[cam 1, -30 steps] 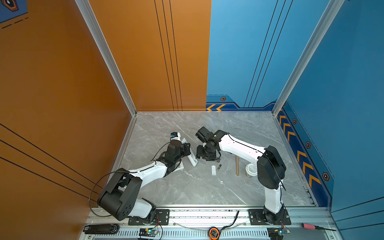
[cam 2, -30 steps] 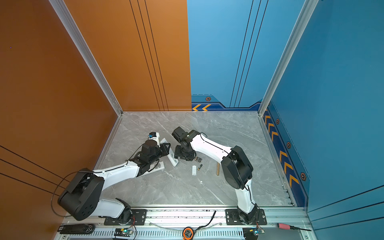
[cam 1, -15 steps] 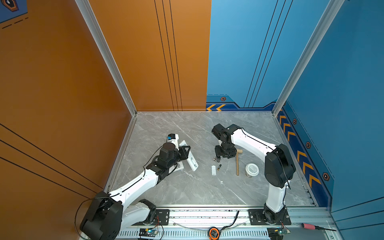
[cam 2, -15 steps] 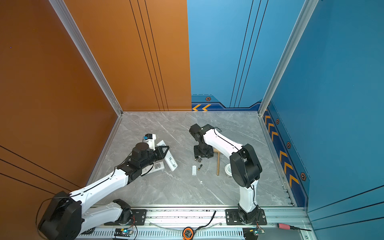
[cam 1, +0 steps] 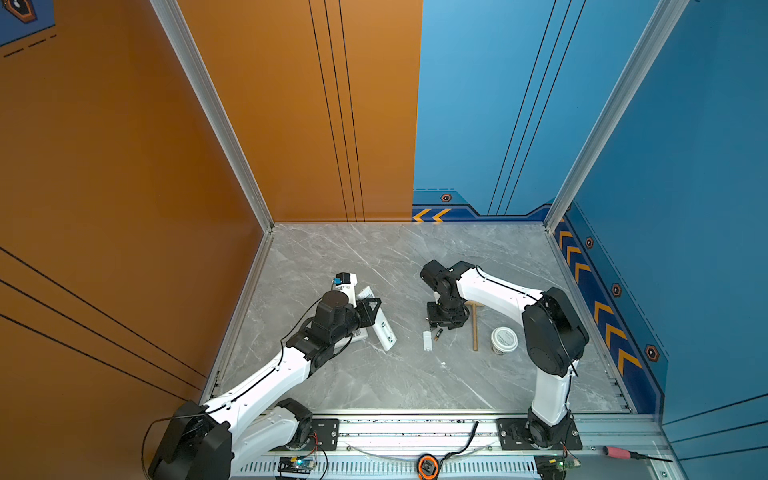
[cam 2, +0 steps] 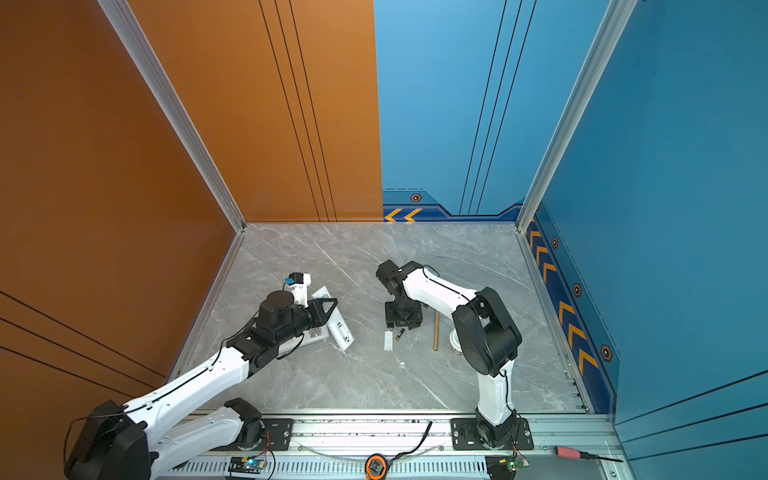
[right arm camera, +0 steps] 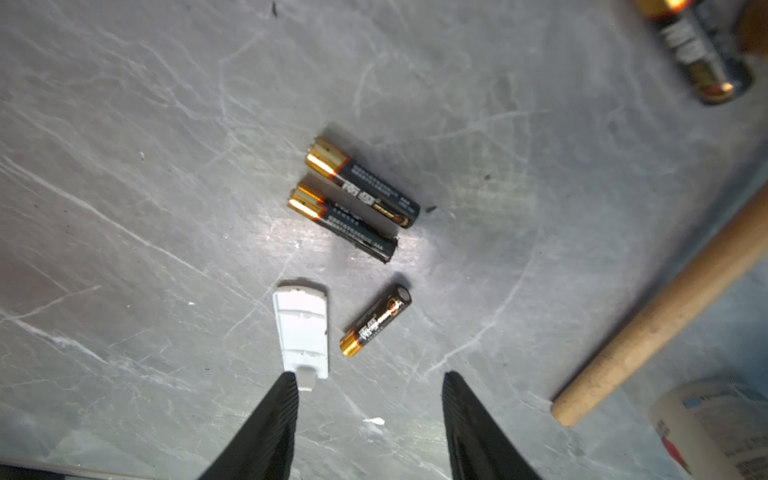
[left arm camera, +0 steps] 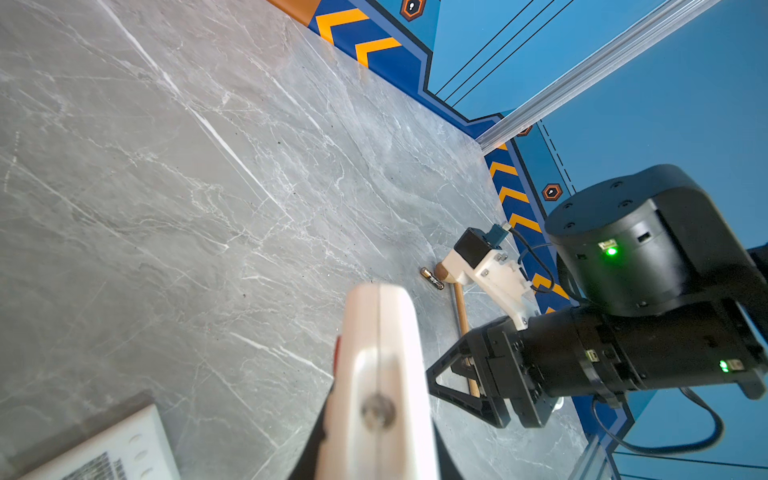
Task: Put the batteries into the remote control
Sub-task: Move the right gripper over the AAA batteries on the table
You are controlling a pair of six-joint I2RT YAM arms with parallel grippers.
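In both top views I see the left gripper [cam 1: 371,309] clenched on the white remote [cam 1: 384,334] toward the left edge of the bench [cam 1: 374,382], and the right gripper [cam 1: 445,322] over mid-bench hiding all but one battery [cam 1: 438,333] beside a white cover [cam 1: 427,340], with mallet [cam 1: 474,328] and tub [cam 1: 503,340] rightward. Left wrist view adds the remote [left arm camera: 376,332] end-on between the jaws, well apart from a battery [left arm camera: 432,279] by the mallet head. Only the right wrist view shows the right gripper [right arm camera: 368,376] spread and empty above all four batteries [right arm camera: 361,183] on the bench: a side-by-side pair, one beside the cover [right arm camera: 302,332], one off by the mallet.
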